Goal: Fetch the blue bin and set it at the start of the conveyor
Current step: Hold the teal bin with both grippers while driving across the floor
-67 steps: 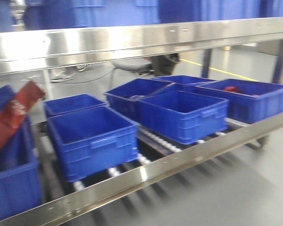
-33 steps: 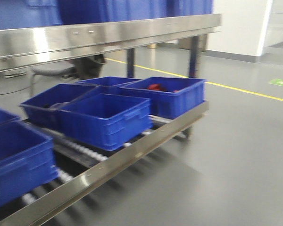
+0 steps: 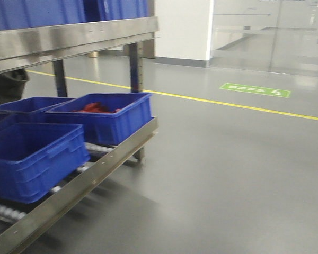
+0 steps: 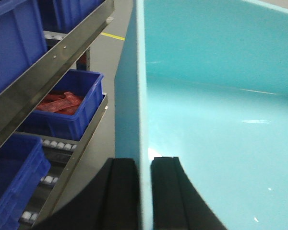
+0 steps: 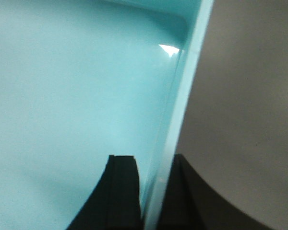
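The blue bin (image 4: 221,120) is a pale turquoise plastic tub with smooth, glossy inner walls and a thin rim. It is carried between both arms. The left gripper (image 4: 144,165) is clamped over one side wall and the right gripper (image 5: 151,165) over the opposite wall (image 5: 180,110), a finger inside and outside each.

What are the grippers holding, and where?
The pale turquoise plastic tub: the left gripper clamps its left wall, the right gripper its right wall, jaws straddling each rim.
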Tool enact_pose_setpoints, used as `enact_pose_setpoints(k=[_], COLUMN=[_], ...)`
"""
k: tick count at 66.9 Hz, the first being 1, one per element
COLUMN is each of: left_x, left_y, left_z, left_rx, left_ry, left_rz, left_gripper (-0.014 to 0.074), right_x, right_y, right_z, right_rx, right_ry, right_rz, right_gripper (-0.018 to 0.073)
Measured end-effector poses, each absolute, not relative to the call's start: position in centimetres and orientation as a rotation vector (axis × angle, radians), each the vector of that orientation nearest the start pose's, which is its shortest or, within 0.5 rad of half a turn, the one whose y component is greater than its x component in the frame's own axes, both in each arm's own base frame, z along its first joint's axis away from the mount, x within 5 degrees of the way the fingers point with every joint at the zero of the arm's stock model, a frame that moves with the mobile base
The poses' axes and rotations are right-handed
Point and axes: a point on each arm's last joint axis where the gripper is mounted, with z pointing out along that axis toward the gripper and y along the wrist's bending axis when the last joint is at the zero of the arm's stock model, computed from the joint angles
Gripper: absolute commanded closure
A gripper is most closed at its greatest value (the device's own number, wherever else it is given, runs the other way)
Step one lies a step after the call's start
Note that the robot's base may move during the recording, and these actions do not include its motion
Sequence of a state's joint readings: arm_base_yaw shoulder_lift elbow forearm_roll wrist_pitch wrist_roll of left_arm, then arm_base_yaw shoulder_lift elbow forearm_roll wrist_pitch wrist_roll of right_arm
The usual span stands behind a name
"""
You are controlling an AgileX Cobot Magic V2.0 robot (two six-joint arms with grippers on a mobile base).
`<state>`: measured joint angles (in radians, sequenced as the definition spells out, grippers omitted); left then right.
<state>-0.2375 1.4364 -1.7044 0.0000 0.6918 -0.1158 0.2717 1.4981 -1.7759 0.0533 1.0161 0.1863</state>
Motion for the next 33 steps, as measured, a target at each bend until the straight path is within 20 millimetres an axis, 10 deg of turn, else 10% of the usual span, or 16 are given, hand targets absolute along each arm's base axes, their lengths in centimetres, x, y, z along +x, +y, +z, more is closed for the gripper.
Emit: enact_pose_setpoints(k=[33], left_x=[30.49], left_y=[-7.38], left_z=[48.57], left_rx=[0.116], left_ry=[1.911], left_rz=[-0.239], left_gripper=[0.0708], right_x=[30.39], right_y=[8.9], right_z=[46.24], right_rx=[-0.089], right_ry=[2.237], right_rz=[0.316], right_gripper=[0.0711])
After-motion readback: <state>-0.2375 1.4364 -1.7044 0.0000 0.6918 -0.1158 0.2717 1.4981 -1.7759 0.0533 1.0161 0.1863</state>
